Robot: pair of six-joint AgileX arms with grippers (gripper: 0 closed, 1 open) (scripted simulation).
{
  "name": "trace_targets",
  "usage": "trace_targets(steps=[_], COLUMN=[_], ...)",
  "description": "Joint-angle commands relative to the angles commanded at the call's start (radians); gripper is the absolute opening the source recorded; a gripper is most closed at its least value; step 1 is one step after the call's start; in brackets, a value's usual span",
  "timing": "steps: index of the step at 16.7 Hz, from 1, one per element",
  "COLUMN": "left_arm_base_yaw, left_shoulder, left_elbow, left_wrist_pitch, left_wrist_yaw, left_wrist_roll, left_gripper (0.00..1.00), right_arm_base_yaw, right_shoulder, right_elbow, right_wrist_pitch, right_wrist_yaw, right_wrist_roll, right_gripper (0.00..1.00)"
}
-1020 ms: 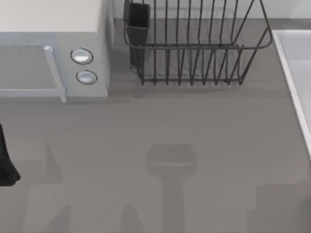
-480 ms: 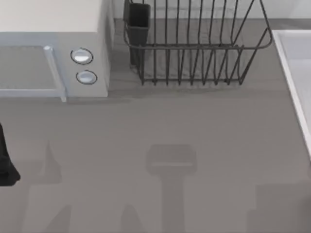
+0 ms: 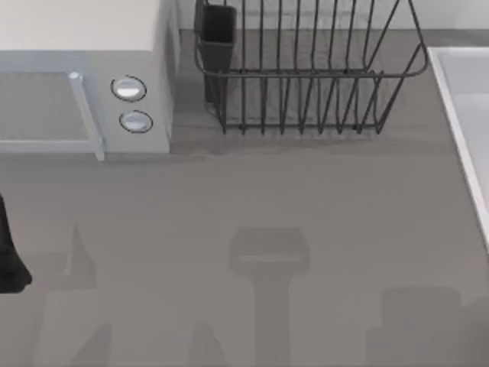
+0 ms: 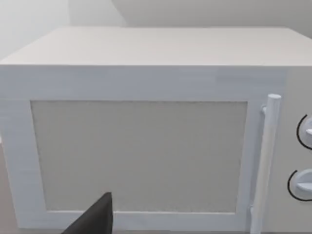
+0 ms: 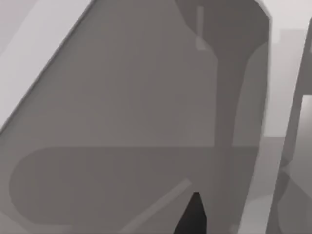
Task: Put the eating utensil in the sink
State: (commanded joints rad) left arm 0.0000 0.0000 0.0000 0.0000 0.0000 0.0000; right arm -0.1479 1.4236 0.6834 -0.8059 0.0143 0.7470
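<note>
The eating utensil is out of view. The sink (image 3: 452, 115) is a pale basin with a thin raised white rim, cut off by the table's right edge. A dark part of my left arm (image 3: 8, 256) sits at the table's left edge, in front of the microwave. A dark part of my left gripper (image 4: 95, 220) shows in the left wrist view, facing the microwave door. A dark part of my right gripper (image 5: 193, 217) hangs over a shaded grey surface with a pale band beside it. Nothing is seen held by either gripper.
A white boxy microwave (image 3: 84, 76) with two round knobs (image 3: 128, 89) and a bar handle (image 4: 267, 161) stands at the back left. A dark wire dish rack (image 3: 306, 69) with a dark cup (image 3: 218, 30) stands at the back middle. Arm shadows lie on the grey table (image 3: 267, 191).
The shadow at the table's front right has slid to the left. The left arm, microwave, rack and sink have not moved.
</note>
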Motion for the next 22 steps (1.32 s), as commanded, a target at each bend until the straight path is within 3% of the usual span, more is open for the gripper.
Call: trace_targets(steps=[6, 14, 18, 22], left_arm_base_yaw=[0.0, 0.0, 0.0, 0.0], left_shoulder=[0.0, 0.0, 0.0, 0.0], left_elbow=[0.0, 0.0, 0.0, 0.0], left_wrist_pitch=[0.0, 0.0, 0.0, 0.0], left_wrist_yaw=[0.0, 0.0, 0.0, 0.0], left_wrist_roll=[0.0, 0.0, 0.0, 0.0], left_gripper=[1.0, 1.0, 1.0, 1.0], right_arm_base_yaw=[-0.004, -0.004, -0.007, -0.008], right_shoulder=[-0.11, -0.121, 0.011, 0.263], right_elbow=[0.178, 0.214, 0.362, 0.677], right_wrist_pitch=[-0.314, -0.351, -0.404, -0.504], right_wrist_yaw=[0.0, 0.0, 0.001, 0.003], right_wrist_roll=[-0.006, -0.006, 0.004, 0.014], right_gripper=[0.0, 0.0, 0.0, 0.0])
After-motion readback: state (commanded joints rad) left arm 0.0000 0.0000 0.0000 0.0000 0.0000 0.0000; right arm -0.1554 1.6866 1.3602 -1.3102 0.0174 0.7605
